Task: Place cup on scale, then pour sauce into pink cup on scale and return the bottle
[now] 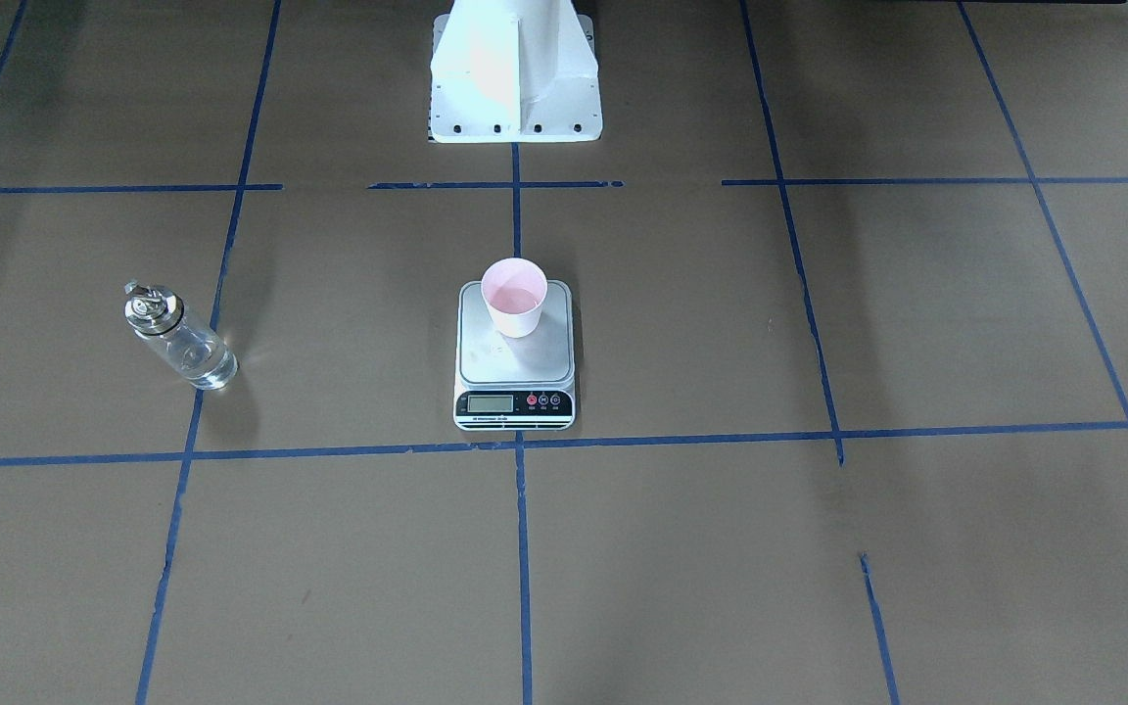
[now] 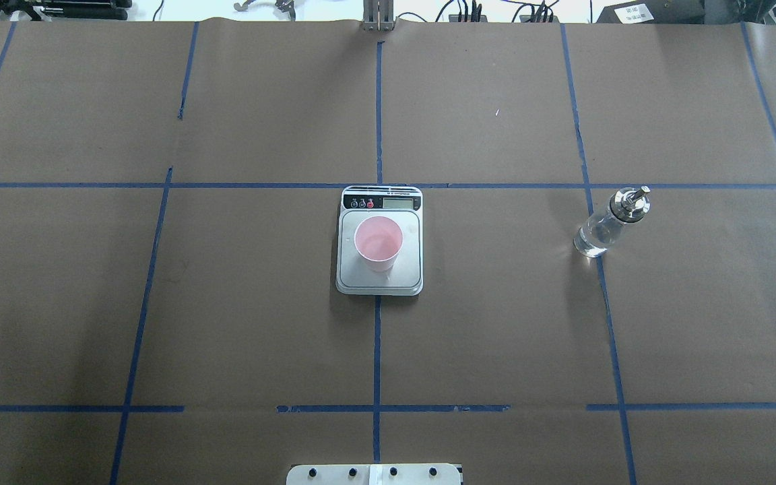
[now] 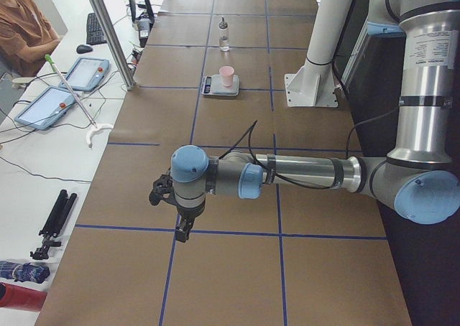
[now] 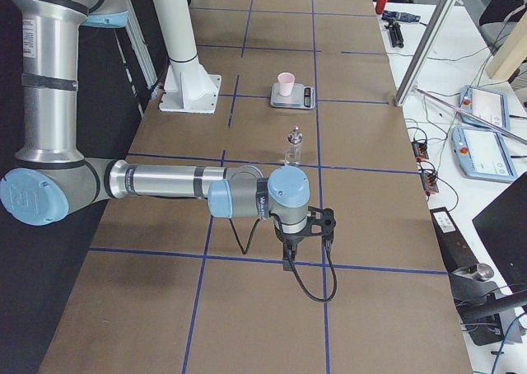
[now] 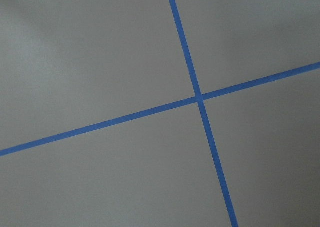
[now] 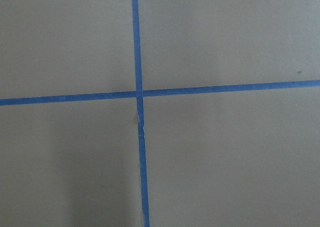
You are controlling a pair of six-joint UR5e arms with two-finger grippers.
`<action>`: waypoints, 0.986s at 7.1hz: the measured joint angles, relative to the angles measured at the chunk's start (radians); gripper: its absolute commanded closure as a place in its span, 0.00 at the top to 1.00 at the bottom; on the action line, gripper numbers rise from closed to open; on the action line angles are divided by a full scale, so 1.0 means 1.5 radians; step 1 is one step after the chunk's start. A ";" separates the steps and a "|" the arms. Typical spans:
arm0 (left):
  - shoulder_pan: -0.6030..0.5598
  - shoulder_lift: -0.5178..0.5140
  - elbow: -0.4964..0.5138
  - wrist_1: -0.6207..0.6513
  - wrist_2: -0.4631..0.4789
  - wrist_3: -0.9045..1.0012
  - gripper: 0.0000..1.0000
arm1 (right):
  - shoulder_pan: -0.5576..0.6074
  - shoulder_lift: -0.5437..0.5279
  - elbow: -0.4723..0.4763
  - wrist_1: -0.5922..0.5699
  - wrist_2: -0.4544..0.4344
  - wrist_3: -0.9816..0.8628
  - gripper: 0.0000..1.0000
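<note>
The pink cup (image 1: 515,299) stands upright on the scale (image 1: 515,377) at the table's middle, toward the platform's robot-side end; it also shows in the overhead view (image 2: 378,242) on the scale (image 2: 409,277). Whether it holds liquid I cannot tell. The bottle (image 2: 607,225) with clear sauce stands upright on the table on my right side, apart from the scale (image 1: 177,338). My left gripper (image 3: 183,233) hangs over the table's far left end and my right gripper (image 4: 288,263) over the far right end. Whether they are open or shut I cannot tell. Both wrist views show only paper and tape.
Brown paper with blue tape lines (image 2: 377,350) covers the table. The white robot pedestal (image 1: 515,78) stands behind the scale. An operator (image 3: 21,24), teach pendants (image 3: 85,73) and a tripod (image 3: 54,222) are beside the table's long outer edge.
</note>
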State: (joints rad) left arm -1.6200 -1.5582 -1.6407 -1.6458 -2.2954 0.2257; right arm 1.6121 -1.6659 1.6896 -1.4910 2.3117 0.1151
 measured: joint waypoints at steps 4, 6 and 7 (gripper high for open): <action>-0.002 0.002 -0.009 0.001 0.000 -0.001 1.00 | 0.000 0.000 -0.001 0.000 0.000 0.000 1.00; -0.002 0.003 -0.009 0.004 0.002 -0.003 1.00 | 0.000 -0.001 -0.001 0.000 0.000 0.001 1.00; -0.002 0.004 -0.009 0.005 0.002 -0.003 1.00 | -0.001 0.000 -0.002 0.000 0.000 0.001 1.00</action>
State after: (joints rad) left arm -1.6230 -1.5514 -1.6537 -1.6382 -2.2920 0.2209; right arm 1.6113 -1.6665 1.6870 -1.4910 2.3124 0.1164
